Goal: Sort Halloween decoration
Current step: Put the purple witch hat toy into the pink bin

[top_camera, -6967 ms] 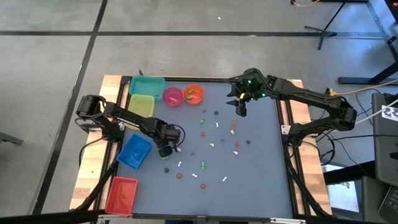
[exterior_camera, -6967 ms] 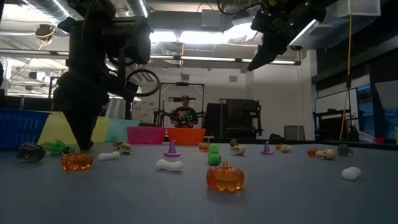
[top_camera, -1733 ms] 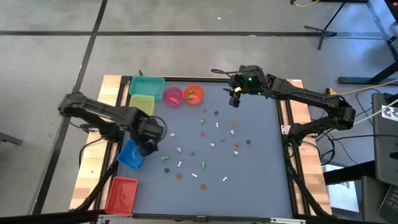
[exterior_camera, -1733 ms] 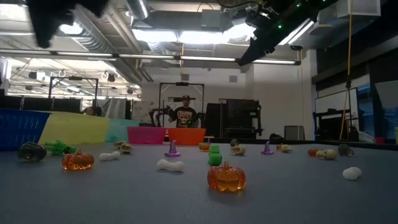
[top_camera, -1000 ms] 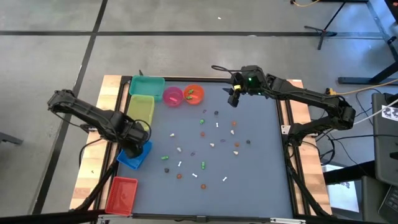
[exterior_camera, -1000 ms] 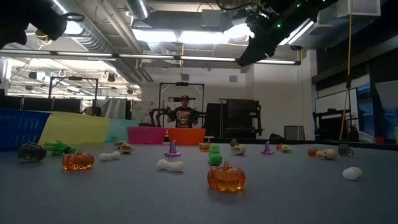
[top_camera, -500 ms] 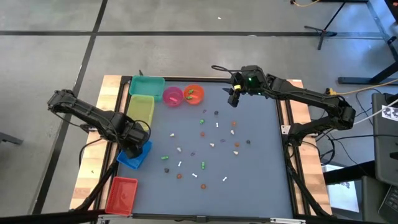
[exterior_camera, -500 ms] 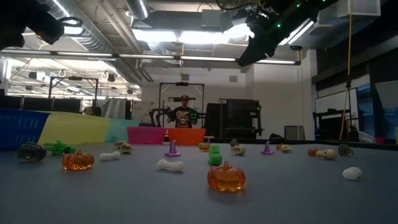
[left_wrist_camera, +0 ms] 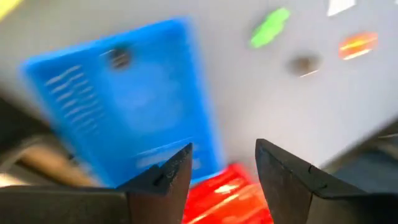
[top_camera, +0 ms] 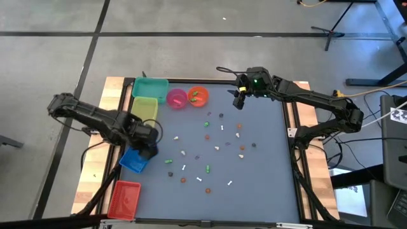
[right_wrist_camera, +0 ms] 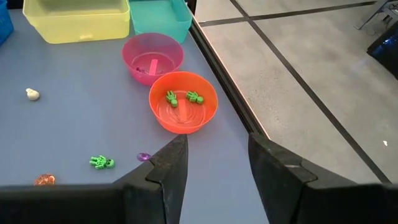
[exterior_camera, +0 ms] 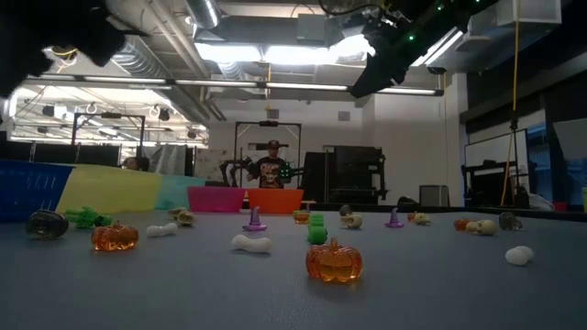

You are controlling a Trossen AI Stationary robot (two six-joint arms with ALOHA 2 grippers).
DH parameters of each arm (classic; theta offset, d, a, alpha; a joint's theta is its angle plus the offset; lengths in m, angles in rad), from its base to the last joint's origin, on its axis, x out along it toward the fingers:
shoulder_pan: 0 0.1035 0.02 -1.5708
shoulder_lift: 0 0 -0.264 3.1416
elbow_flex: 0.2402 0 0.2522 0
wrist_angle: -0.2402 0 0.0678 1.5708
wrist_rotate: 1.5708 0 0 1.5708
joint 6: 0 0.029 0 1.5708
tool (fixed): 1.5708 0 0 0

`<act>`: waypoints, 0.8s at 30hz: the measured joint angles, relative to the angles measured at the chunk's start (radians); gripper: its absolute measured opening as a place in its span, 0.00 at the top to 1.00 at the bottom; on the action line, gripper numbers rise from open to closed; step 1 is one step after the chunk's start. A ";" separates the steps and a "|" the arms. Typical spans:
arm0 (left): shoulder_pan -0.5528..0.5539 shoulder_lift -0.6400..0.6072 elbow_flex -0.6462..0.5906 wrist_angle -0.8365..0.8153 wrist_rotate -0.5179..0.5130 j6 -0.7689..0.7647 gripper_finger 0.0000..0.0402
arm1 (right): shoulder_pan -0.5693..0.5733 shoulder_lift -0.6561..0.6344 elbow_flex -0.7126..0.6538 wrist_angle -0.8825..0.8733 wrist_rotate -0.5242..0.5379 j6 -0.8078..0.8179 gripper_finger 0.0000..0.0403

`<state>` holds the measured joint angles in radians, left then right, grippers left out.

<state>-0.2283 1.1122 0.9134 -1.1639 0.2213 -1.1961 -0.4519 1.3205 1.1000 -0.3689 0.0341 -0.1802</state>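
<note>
Trinkets scattered right of left claw, released above blue bin, right claw released

— Where do the cameras sit?
— One hangs overhead, looking straight down on the whole grey table and both arms. Another rests at tabletop height, facing level across the scattered trinkets into the room, where a person stands far back.
— And the wrist cameras?
— Each peers past its own dark fingers: the left close above the blue bin, the right angled down at the orange bowl near the table's edge. The overhead view shares both, the blue bin and orange bowl
</note>
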 joint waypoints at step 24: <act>0.308 0.000 0.000 0.435 -0.321 0.079 0.60 | 0.000 0.000 0.000 0.000 0.000 0.000 0.58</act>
<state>0.0800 1.1122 0.9134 -0.7284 -0.0999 -1.1171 -0.4519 1.3205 1.1000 -0.3691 0.0341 -0.1806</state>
